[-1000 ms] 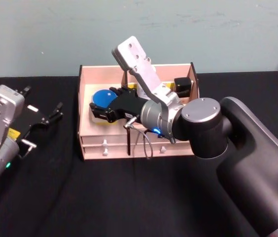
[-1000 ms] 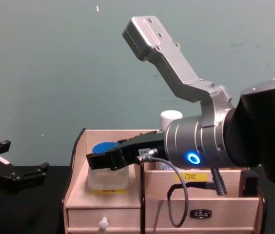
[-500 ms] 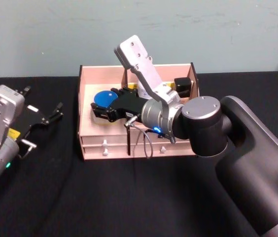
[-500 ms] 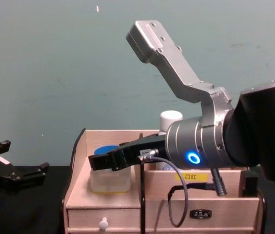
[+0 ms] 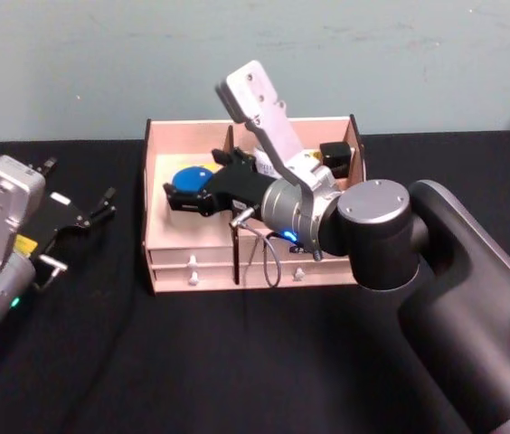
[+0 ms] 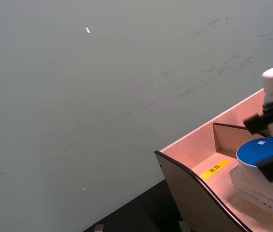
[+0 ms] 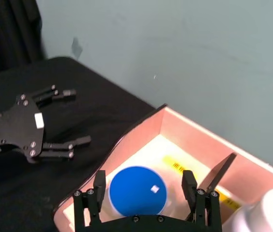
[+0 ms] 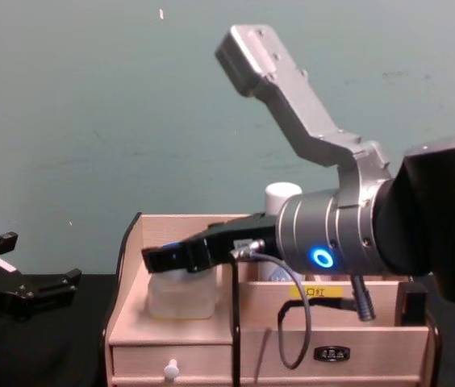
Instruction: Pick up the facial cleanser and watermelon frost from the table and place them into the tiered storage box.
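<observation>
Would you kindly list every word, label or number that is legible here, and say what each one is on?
"口红": yellow label on the tiered storage box, chest view.
Yellow label on the box floor: dark marks, too small to read.
Faint print on the blue-lidded jar: blurred.
Dark plate on the box front: unreadable.

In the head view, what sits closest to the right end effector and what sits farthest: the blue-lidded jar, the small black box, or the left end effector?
1. Blue-lidded jar, directly beneath the right end effector, in the organiser's left compartment.
2. Small black box, at the organiser's right end.
3. Left end effector, far left over the table.
</observation>
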